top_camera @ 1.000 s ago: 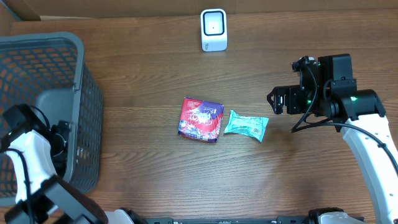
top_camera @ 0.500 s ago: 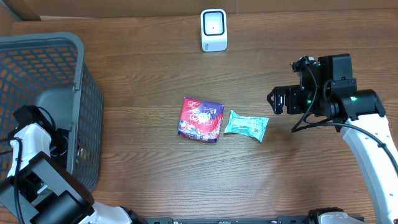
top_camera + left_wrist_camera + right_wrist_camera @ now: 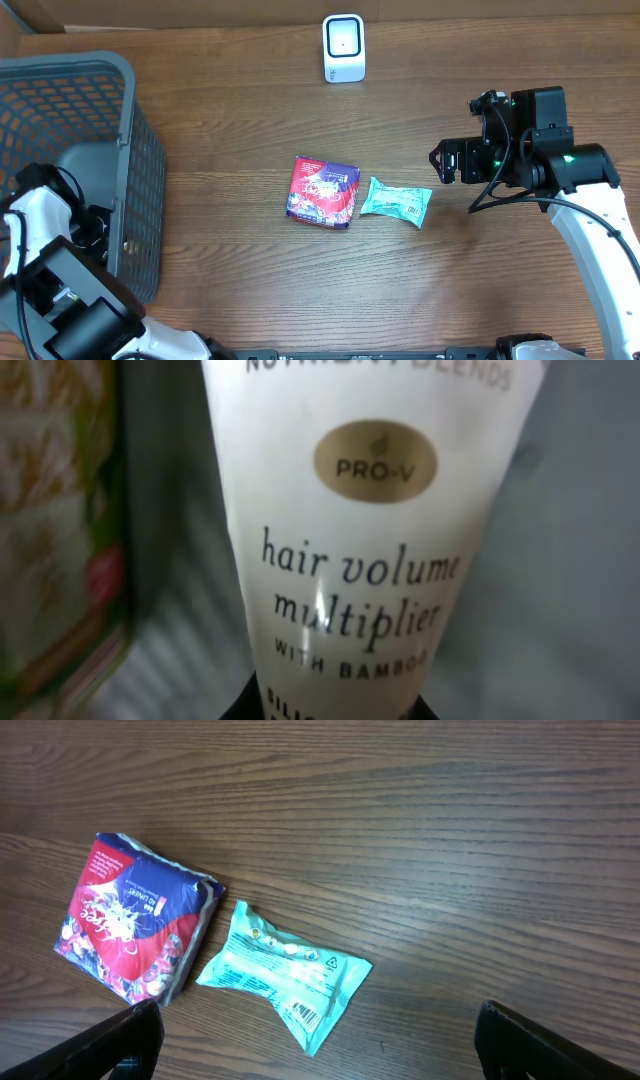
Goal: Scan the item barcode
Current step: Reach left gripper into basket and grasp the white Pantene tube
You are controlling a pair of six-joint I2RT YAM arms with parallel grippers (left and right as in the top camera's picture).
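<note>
- Inside the grey basket (image 3: 70, 68) at the table's left edge, the left gripper (image 3: 340, 710) is clamped on the lower end of a white hair-product tube (image 3: 370, 540). The tube fills the wrist view, and a blurred colourful pack (image 3: 50, 530) lies beside it.
- The task looks to be at an early stage. An item is gripped but is not yet out of the basket, and no barcode shows on the face of the tube in view.
- What remains, by this reading, is to lift the tube out, carry it across the table (image 3: 250, 290) to the white scanner (image 3: 343, 47) at the far edge, and turn its barcode to the scanner's window.
- The right gripper (image 3: 445, 163) hangs with jaws wide and empty, near a red packet (image 3: 323, 192) and a teal packet (image 3: 396, 201) that lie just beside each other at mid-table.
- Compared with a second earlier, the left jaws have gone from spread wide to closed, and the left arm has shifted over the basket's near side. The right arm, both packets and the scanner are unchanged.
</note>
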